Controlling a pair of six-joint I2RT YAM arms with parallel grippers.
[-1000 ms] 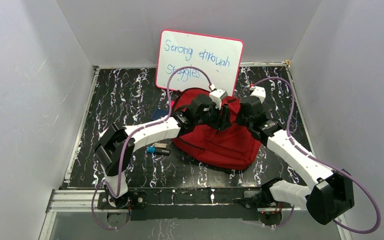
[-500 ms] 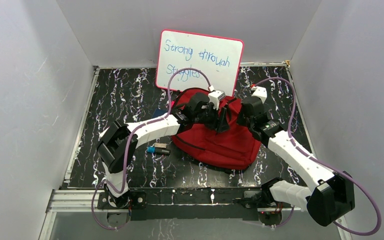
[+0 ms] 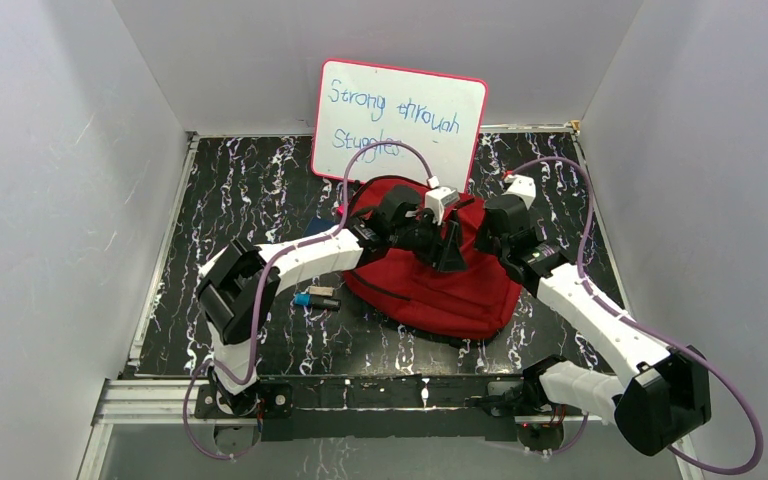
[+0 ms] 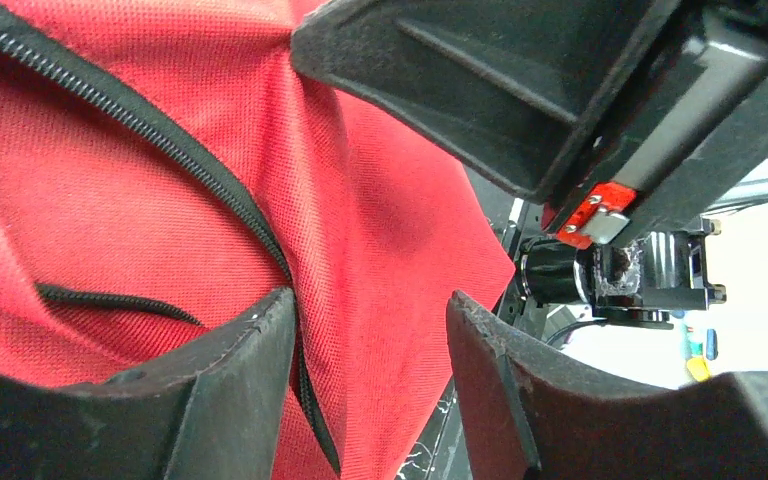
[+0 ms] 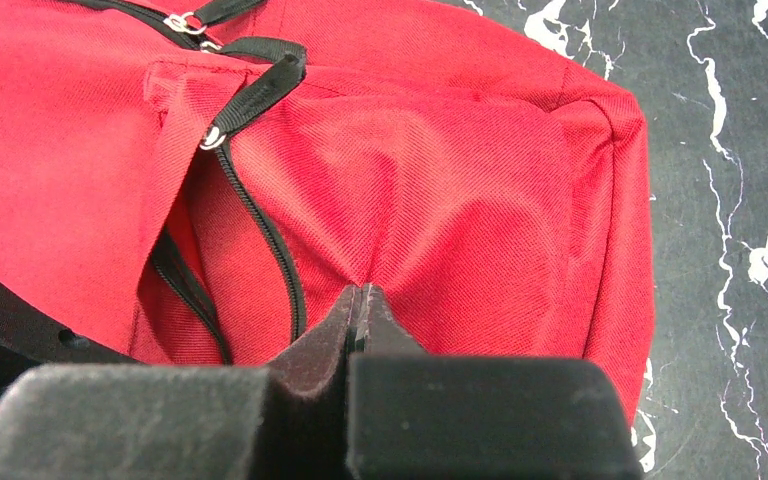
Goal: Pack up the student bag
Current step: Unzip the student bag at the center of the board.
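Pinching a fold of the big soft red fabric backpack (image 5: 440,190), my right gripper (image 5: 360,300) is clenched on the cloth, which puckers up to its tips. My left gripper (image 4: 368,305) is released, jaws parted with nothing between them. Red cloth and the black zipper track (image 4: 160,140) lie just under them. The right jaws sit just above and ahead of the left ones, very near, both over the far top part of the backpack.

The backpack lies slumped on the black white-veined tabletop (image 3: 240,190), directly under both jaws.

Progress looks early to me. A black strap zipper pull (image 5: 250,100) lies just beyond the right jaws, but I see no gaping mouth and no lining, so I can't tell if anything is inside. A small dark stick-like item with a blue end (image 3: 315,299) lies loose, left of and back from the left jaws, just beside the backpack edge. A flat dark blue thing (image 3: 317,228) peeks out left of the left jaws, mostly hidden by the arm. My guess at what's left: open the mouth, load the loose stuff, zip.

Right of the right jaws the backpack edge drops to bare table, so there is room there. Beyond both jaws a pink-rimmed whiteboard with handwriting (image 3: 400,120) stands close behind the backpack, leaving little room forward. The white walls (image 3: 60,200) are well apart. The tight spot is jaw against jaw.
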